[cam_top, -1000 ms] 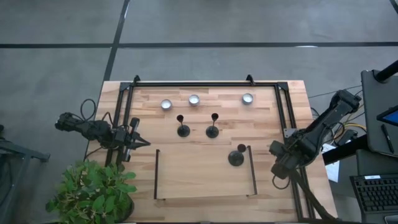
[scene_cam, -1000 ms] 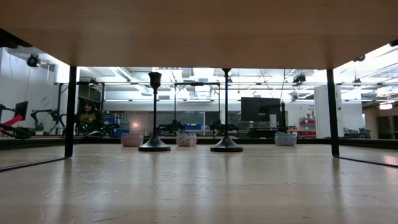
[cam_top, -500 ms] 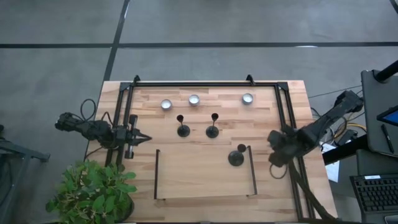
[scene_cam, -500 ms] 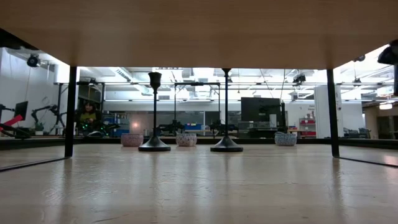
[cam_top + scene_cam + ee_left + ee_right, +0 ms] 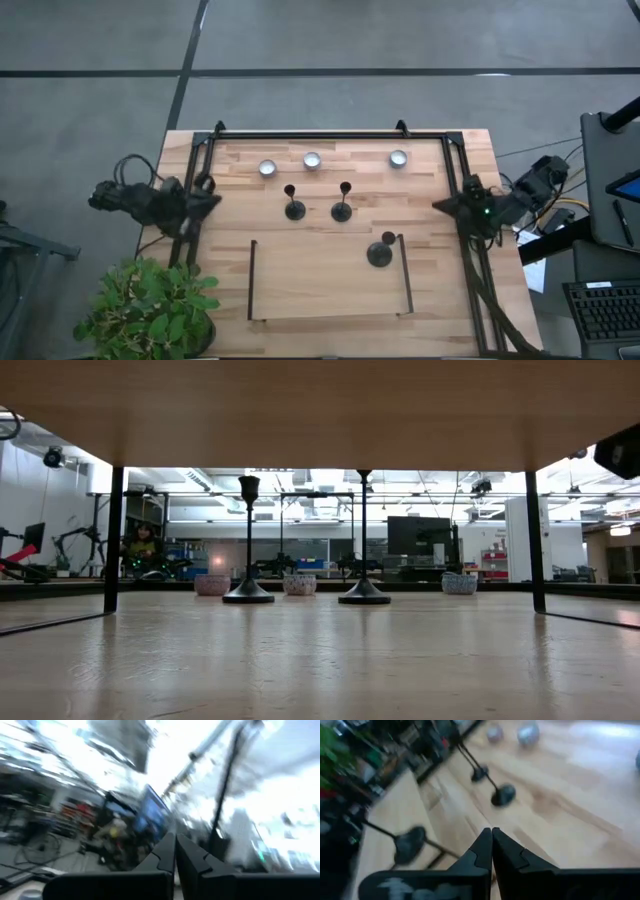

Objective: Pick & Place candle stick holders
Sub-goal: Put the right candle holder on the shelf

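Three black candle stick holders stand upright on their disc bases: one at the middle left of the wooden table, one beside it, and one nearer and to the right, on a raised wooden shelf. Two of them show in the low view, and all three show blurred in the right wrist view. My left gripper is shut and empty at the table's left edge. My right gripper is shut and empty at the right edge, pointing toward the holders.
Three silver tealights lie in a row near the far edge. A black metal frame borders the table, and a raised wooden shelf on black legs stands at the near middle. A potted plant stands at the near left.
My right gripper has swung from the near right toward the table's far edge and turned to point toward the table's left. My left gripper has drawn back toward the far left edge. Both stay shut. The holders have not moved.
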Available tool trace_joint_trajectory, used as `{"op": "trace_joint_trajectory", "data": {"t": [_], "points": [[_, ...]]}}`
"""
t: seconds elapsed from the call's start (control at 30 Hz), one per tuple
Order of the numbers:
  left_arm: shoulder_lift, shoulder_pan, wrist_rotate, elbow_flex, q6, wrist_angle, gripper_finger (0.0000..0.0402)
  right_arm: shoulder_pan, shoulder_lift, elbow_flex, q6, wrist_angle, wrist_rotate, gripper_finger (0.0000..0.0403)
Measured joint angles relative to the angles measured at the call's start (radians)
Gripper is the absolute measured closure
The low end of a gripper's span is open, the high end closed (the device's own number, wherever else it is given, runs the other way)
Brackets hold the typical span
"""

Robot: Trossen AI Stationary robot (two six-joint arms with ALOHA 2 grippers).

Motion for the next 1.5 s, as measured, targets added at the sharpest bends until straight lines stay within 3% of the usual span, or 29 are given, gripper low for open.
{"op": "trace_joint_trajectory", "data": {"t": [0.13, 0.3, 0.5, 0.67, 0.93, 1.17, 1.5], "points": [[0.006, 0.001, -0.094, 0.009, 0.001, 0.043, 0.0390, -0.001, -0.093, -0.059, -0.315, 0.177, 0.164, 0.0394], [0.110, 0.006, -0.210, 0.002, -0.016, 0.010, 0.0390, -0.002, -0.140, -0.112, -0.611, 0.390, 0.241, 0.0394], [0.301, 0.047, -0.229, 0.061, -0.052, 0.002, 0.0384, -0.002, -0.134, -0.127, -0.668, 0.408, 0.236, 0.0394], [0.477, 0.117, -0.225, 0.191, -0.130, -0.129, 0.0330, -0.002, -0.142, -0.129, -0.786, 0.414, 0.144, 0.0394], [0.734, 0.274, -0.060, 0.390, -0.187, -0.207, 0.0243, -0.002, -0.141, -0.149, -0.879, 0.508, 0.104, 0.0394], [0.934, 0.387, 0.112, 0.490, -0.226, -0.206, 0.0236, -0.003, -0.142, -0.288, -0.930, 0.648, 0.067, 0.0394], [1.082, 0.436, 0.158, 0.637, -0.174, -0.264, 0.0236, -0.003, -0.143, -0.410, -0.948, 0.672, 0.029, 0.0394]]}}
